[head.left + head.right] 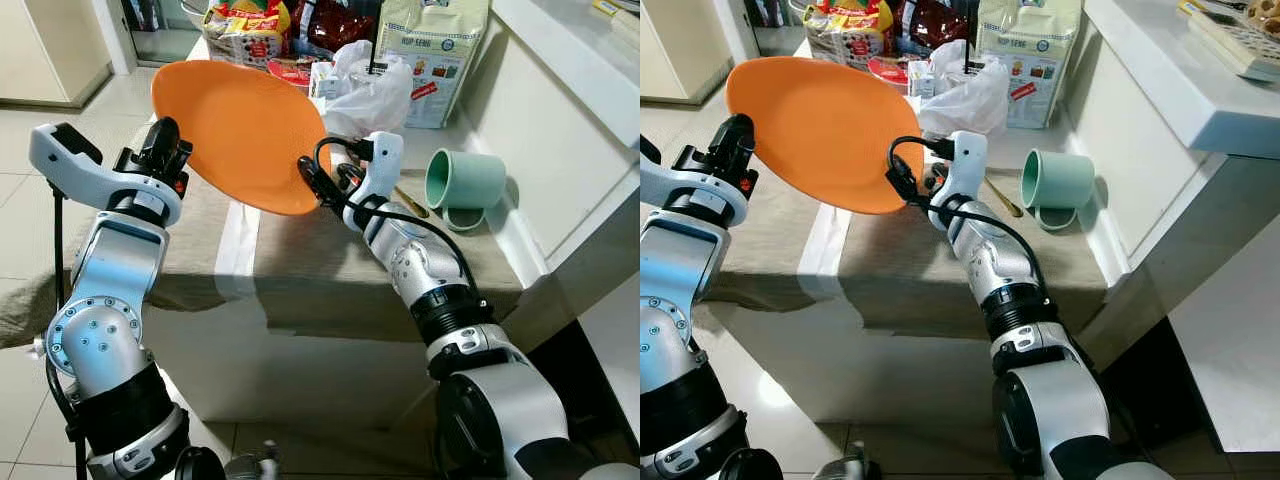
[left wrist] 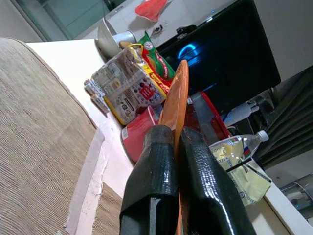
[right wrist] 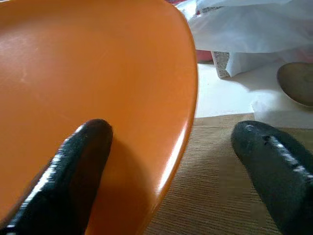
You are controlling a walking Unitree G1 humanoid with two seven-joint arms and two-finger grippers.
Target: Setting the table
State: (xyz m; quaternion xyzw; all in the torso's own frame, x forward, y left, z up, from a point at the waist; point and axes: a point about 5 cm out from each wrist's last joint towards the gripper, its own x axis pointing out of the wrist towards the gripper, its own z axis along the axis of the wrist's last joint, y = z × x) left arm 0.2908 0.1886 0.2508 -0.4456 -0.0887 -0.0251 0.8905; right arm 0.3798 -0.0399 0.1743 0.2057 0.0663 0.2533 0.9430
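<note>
Plate: we see the orange plate (image 1: 245, 135) tilted above the cloth-covered table (image 1: 300, 250)
Left gripper (image 2: 177, 147): our fingers clamp the plate's rim; the plate stands edge-on between them
Right gripper (image 3: 171, 161): fingers spread apart at the plate's opposite edge; one lies against its face
Mug: green mug (image 1: 465, 180) lies on its side near the table's right edge

Glossy smooth orange plate (image 1: 245, 130), coarse woven tablecloth (image 1: 330, 255) (matt)

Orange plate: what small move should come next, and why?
Probably close the right gripper on the orange plate. Its fingers straddle the rim, open, while the left gripper alone pinches the far edge, holding the plate tilted above the tablecloth.
</note>
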